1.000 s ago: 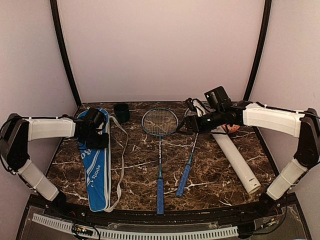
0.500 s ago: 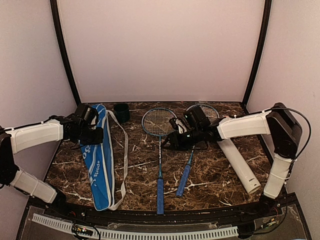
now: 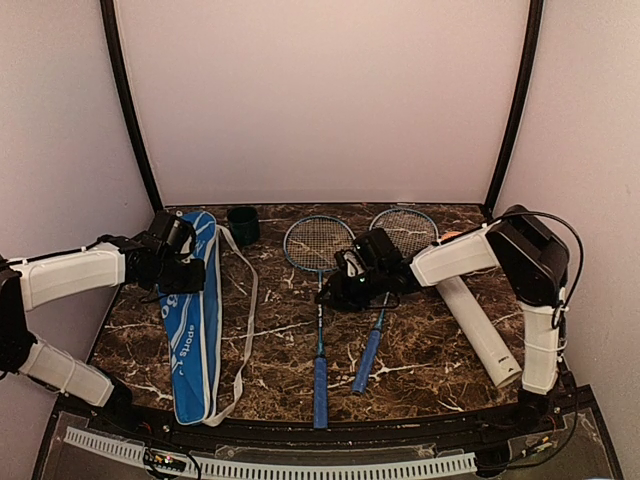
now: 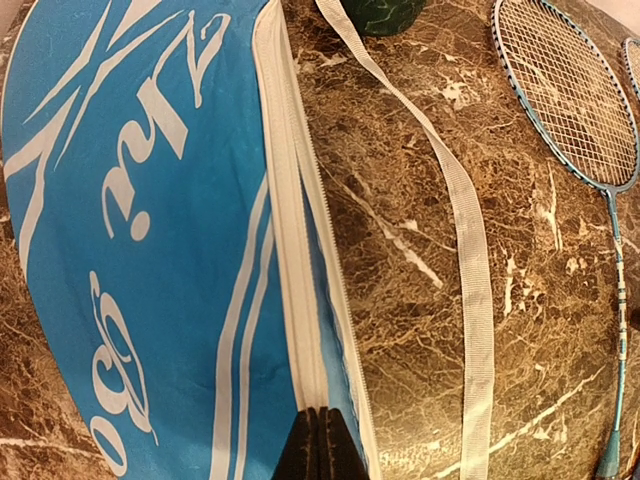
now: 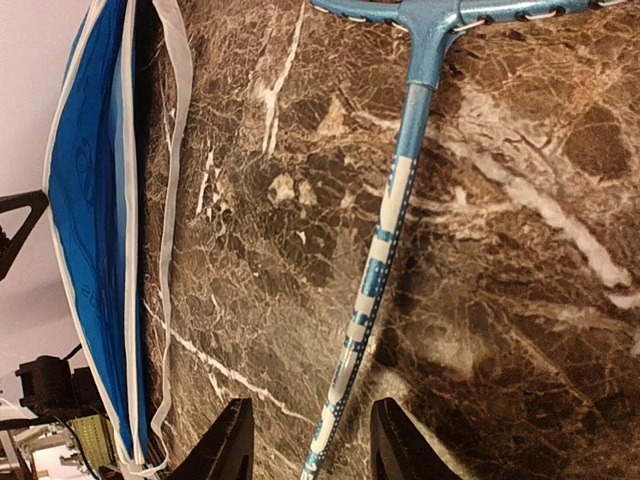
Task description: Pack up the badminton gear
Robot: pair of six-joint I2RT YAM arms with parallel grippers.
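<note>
Fingers of the right gripper (image 5: 312, 445) stand spread astride one racket (image 5: 385, 235) at its shaft, not yet touching. Left gripper (image 4: 320, 445) is pinched on the bag (image 4: 130, 250) at its zipper edge. Step, likely: grasp the racket; next close, lift, carry to the bag. Bare marble between; strap (image 4: 470, 250) crosses it, other racket (image 3: 370, 350) just beside.

Brown marbled tabletop (image 3: 280, 355) enclosed by plain pale walls (image 3: 320, 100).

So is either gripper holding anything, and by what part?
Left gripper pinches the blue racket bag at its zipper edge; right gripper straddles a racket shaft, not gripping.
</note>
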